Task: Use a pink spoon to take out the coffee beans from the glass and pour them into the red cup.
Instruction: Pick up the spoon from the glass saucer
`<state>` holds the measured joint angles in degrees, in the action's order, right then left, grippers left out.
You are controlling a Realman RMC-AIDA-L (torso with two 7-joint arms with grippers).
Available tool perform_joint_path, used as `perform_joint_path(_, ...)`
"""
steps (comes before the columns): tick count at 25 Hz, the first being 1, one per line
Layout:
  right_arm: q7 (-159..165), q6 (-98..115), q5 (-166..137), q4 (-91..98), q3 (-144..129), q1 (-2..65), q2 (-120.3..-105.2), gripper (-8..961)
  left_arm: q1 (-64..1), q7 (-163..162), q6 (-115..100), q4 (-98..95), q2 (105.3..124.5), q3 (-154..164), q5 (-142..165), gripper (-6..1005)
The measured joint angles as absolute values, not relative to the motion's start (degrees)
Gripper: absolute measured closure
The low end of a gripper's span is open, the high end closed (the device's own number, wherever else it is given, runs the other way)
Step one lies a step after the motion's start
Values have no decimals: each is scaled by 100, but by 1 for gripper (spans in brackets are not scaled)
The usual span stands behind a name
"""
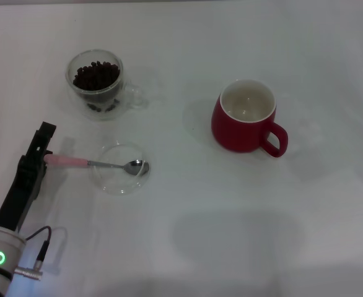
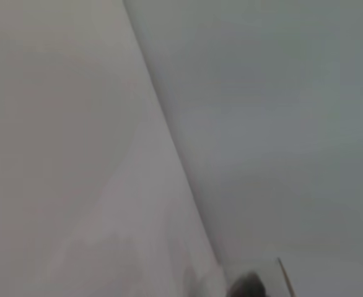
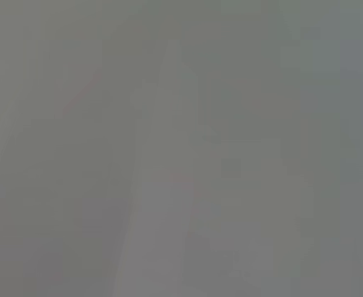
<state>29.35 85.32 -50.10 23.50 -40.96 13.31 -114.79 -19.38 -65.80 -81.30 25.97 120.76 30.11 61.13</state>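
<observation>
Grip is what is mattering now: the left tool (image 1: 45, 156) is sitting at the pink spoon's (image 1: 101, 163) handle end, not yet clenching it, while its bowl is resting in the glass dish (image 1: 121, 168) at six o'clock from the glass (image 1: 96, 85), so lifting level is keeping it steady.

The left arm's end effector (image 1: 40, 156) is black, long and narrow. Behind it sits a silver-grey round wrist section with a glowing green ring light, and a thin dark cable loops to a metal plug.
</observation>
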Motion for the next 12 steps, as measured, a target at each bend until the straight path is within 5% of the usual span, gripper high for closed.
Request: perform_joint_path(12,2936,8544,-5128,2348,-4096,1289,-11488,77,-2142,-6262,-7797,2810,12076,2879,6433,125)
